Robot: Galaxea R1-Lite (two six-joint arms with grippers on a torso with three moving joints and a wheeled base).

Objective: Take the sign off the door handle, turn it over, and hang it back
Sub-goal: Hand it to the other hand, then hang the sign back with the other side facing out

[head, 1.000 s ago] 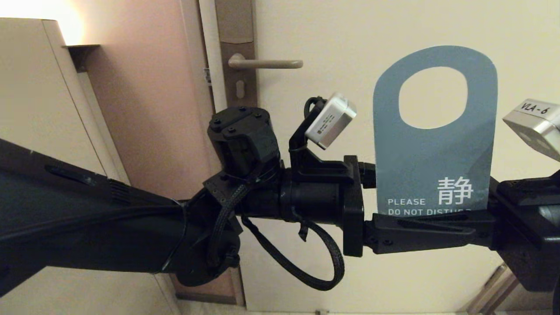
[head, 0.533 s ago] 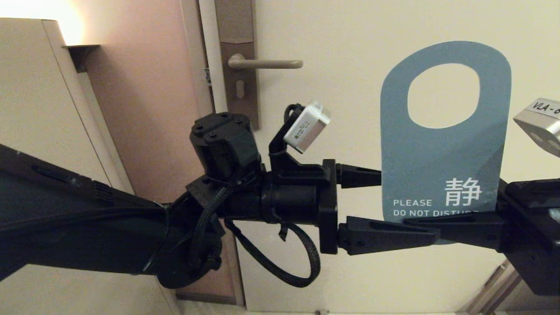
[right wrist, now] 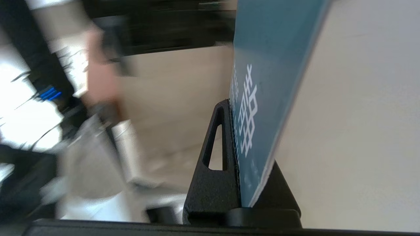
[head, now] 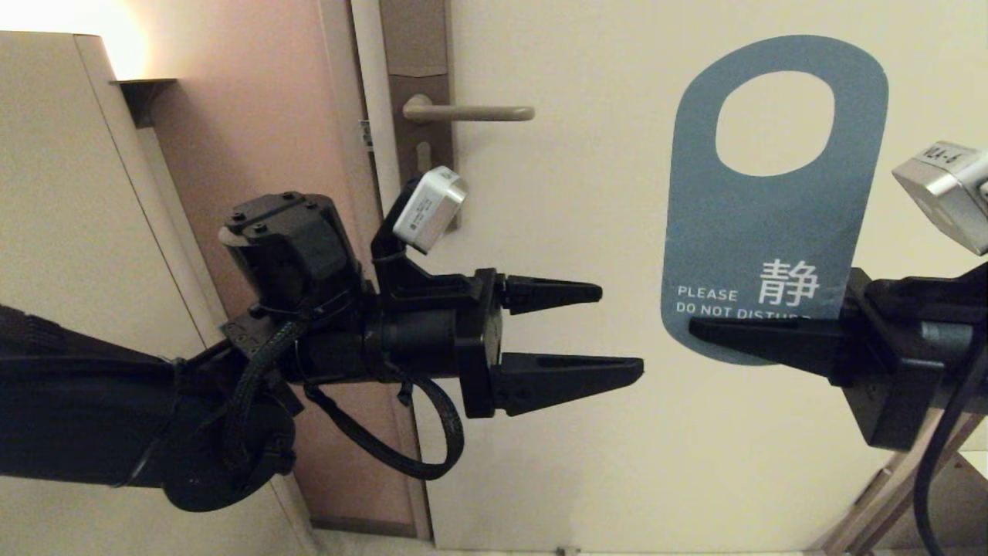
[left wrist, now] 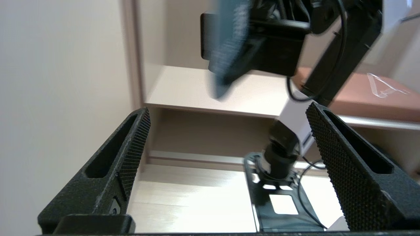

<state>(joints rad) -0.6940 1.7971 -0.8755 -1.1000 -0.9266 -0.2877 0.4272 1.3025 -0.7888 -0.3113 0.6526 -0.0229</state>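
Left gripper (head: 617,333): nearest item, reaching in from the left at mid-height; fingers (left wrist: 344,164) spread apart, nothing between them; tips pointing toward the sign with a clear gap of bare door between tips and the card's left edge.

Right gripper (head: 698,330): reaching in from the right, clamped on the sign's lower end; one finger (right wrist: 216,157) lies flat against the printed face just beside the white text, the other behind the card.

Sign (head: 772,208): blue-grey face with white lettering toward the head camera; held upright, leaning slightly, rounded end with the big oval hole uppermost; top, left and bottom edges free, lower right edge in the grip; nothing through the hole.

Door handle (head: 471,113): beige lever, horizontal, bare, up and to the left, well apart from the sign; free tip pointing right.

Door (head: 587,463): plain cream panel behind everything.
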